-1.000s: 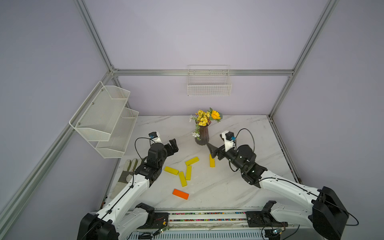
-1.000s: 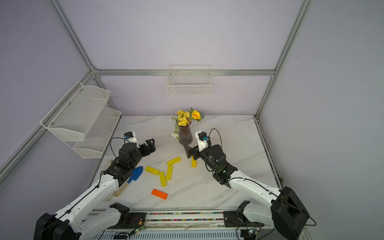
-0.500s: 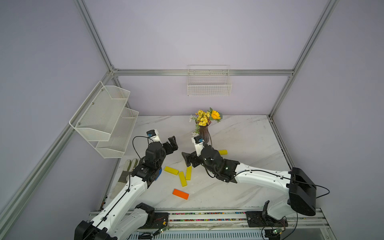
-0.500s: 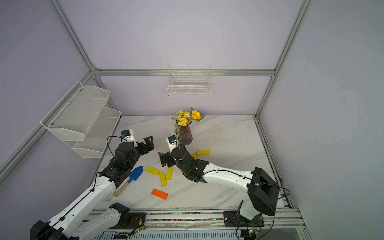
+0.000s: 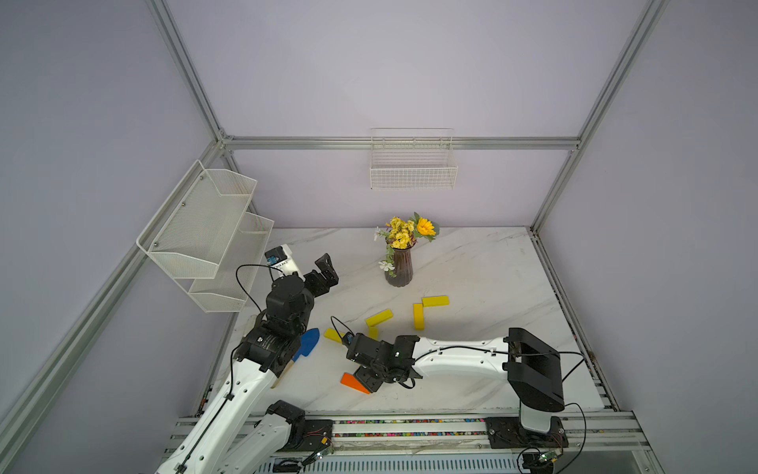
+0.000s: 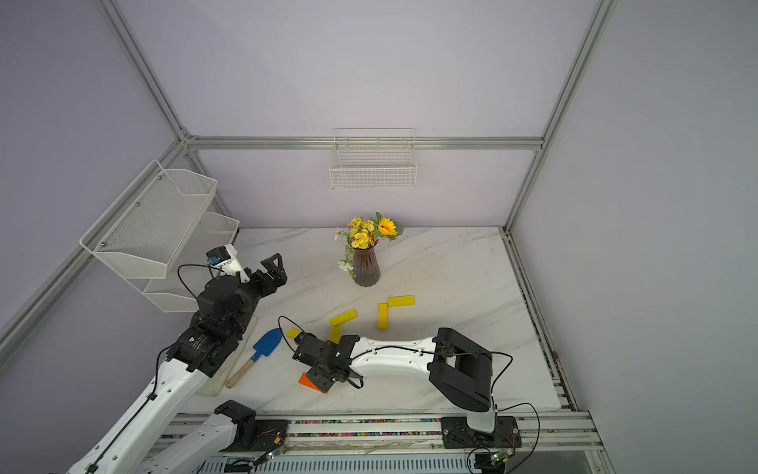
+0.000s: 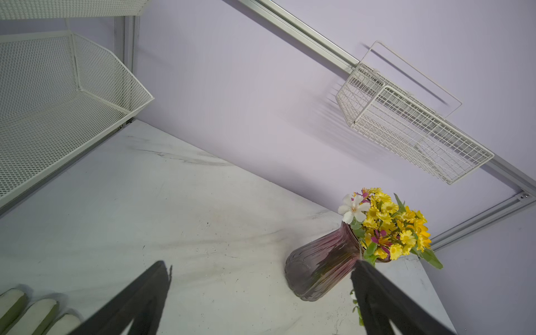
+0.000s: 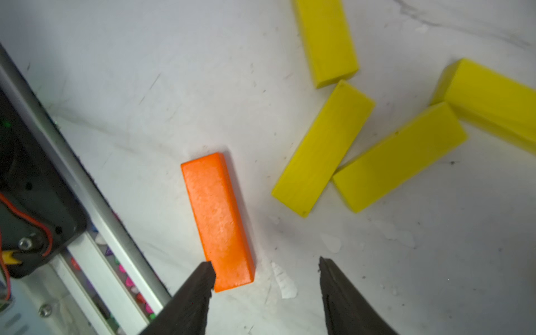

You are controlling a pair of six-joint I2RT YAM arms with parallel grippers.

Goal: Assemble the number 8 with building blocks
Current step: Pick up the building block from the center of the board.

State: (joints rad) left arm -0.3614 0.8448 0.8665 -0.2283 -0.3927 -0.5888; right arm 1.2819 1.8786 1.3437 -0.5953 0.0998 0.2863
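**Orange block is next for the right hand**

Orange block (image 8: 219,220) lies flat on the worktop (image 8: 406,261). Its near end sits between the fingers of the right hand (image 8: 265,266). Those fingers are part way apart and hold nothing, and one fingertip (image 8: 203,278) is right beside the block. Four yellow blocks (image 8: 322,148) lie loose past the fingertips. I think this is the pick-up step. The hand should go down and squeeze the block's long sides. The left hand (image 7: 261,265) is wide apart and holds nothing.
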